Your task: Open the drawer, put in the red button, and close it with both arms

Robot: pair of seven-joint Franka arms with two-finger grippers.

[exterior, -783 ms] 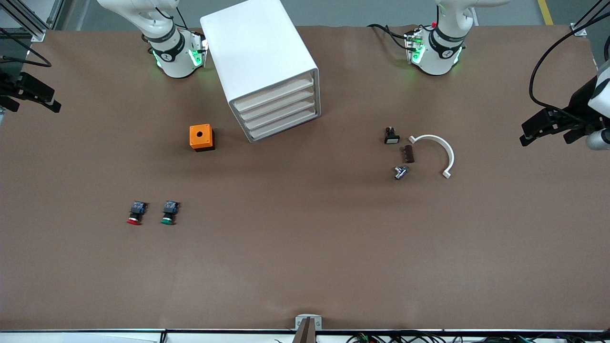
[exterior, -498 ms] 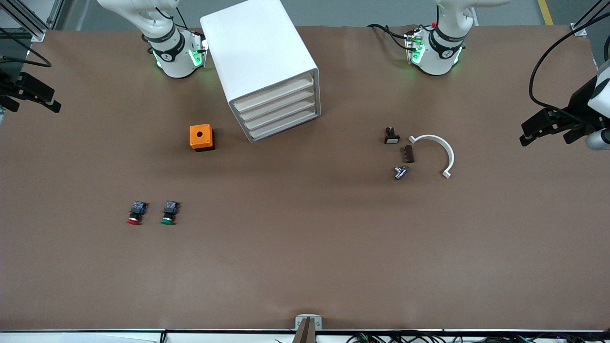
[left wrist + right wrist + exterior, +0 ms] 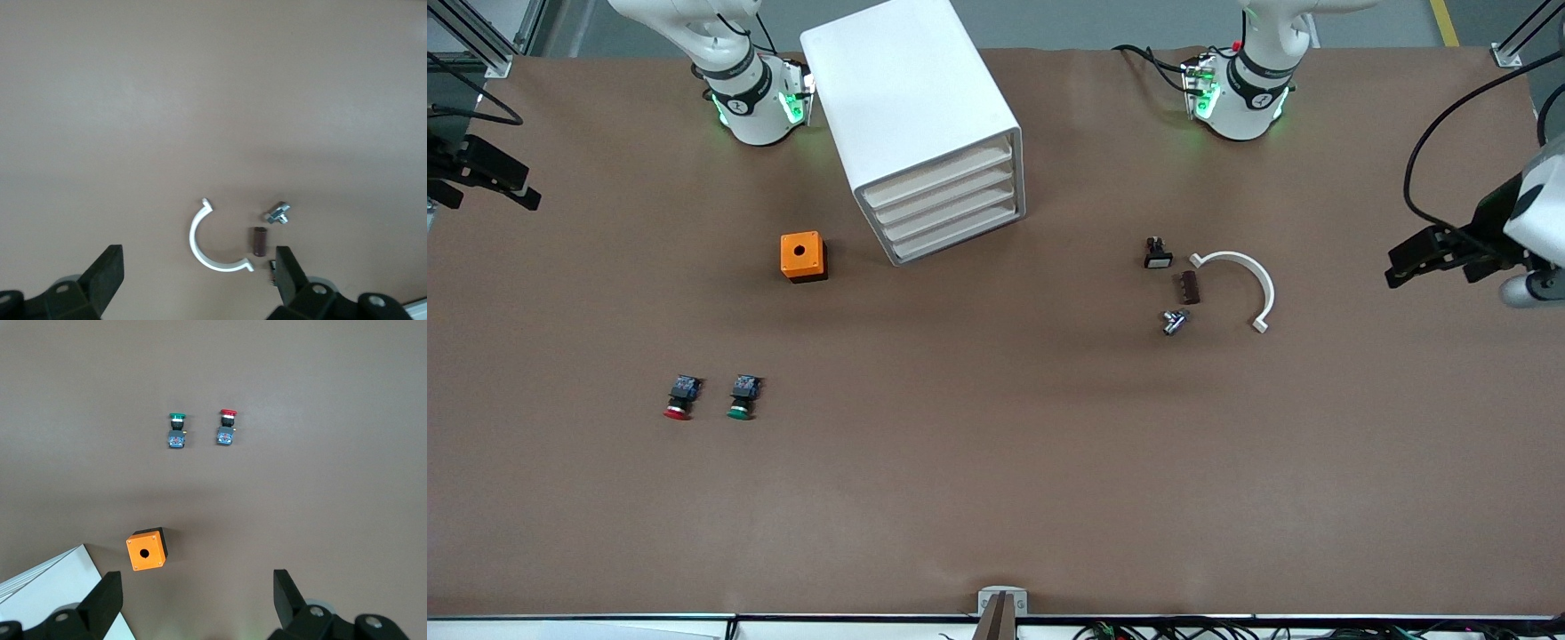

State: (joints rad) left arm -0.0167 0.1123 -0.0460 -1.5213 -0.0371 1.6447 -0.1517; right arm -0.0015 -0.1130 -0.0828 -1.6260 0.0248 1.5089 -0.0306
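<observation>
The white cabinet (image 3: 911, 107) stands between the arm bases, and its topmost drawer (image 3: 941, 172) is closed like the three below it. The red button (image 3: 679, 398) lies on the table toward the right arm's end, nearer to the front camera than the cabinet, beside the green button (image 3: 741, 397). It also shows in the right wrist view (image 3: 227, 427). My right gripper (image 3: 489, 197) (image 3: 197, 603) is open and empty, up over the right arm's end of the table. My left gripper (image 3: 1430, 274) (image 3: 197, 283) is open and empty, up over the left arm's end.
An orange box with a hole (image 3: 803, 256) stands beside the cabinet. A white curved part (image 3: 1249, 280), a brown piece (image 3: 1190, 287), a metal piece (image 3: 1174, 321) and a small black part (image 3: 1157, 254) lie toward the left arm's end.
My left gripper has shifted slightly inward over the table. The right arm, the buttons and the cabinet have not moved.
</observation>
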